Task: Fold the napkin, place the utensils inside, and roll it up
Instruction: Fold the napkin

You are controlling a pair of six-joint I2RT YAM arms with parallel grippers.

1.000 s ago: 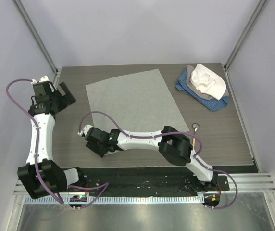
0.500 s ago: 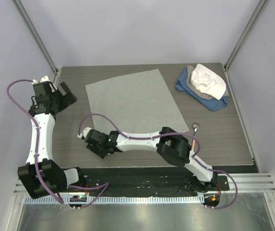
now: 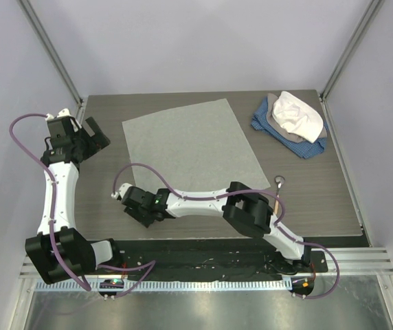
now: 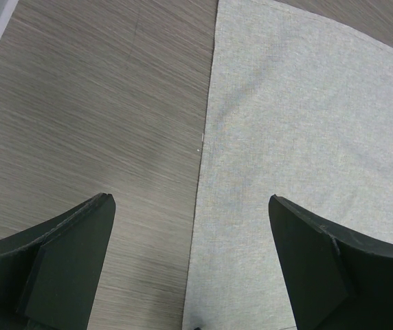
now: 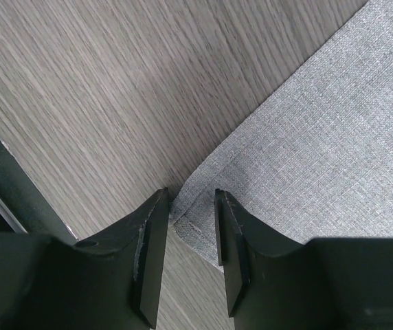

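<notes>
Right gripper (image 5: 190, 198) narrowed astride napkin (image 5: 306, 124) corner, left gripper (image 4: 189, 205) wide over edge

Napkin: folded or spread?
Spread. The napkin lies flat in one layer on the table, with no crease or overlap seen from above. Only its near corner puckers up inside the right gripper.

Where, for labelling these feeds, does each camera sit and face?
Top: above and behind, looking down at the table; left arm and right arm show.
Left wrist: on left arm, facing down at the napkin edge; open left end effector shows.
Right wrist: on right arm, facing down; napkin corner inside right end effector.
Shared: the napkin.
</notes>
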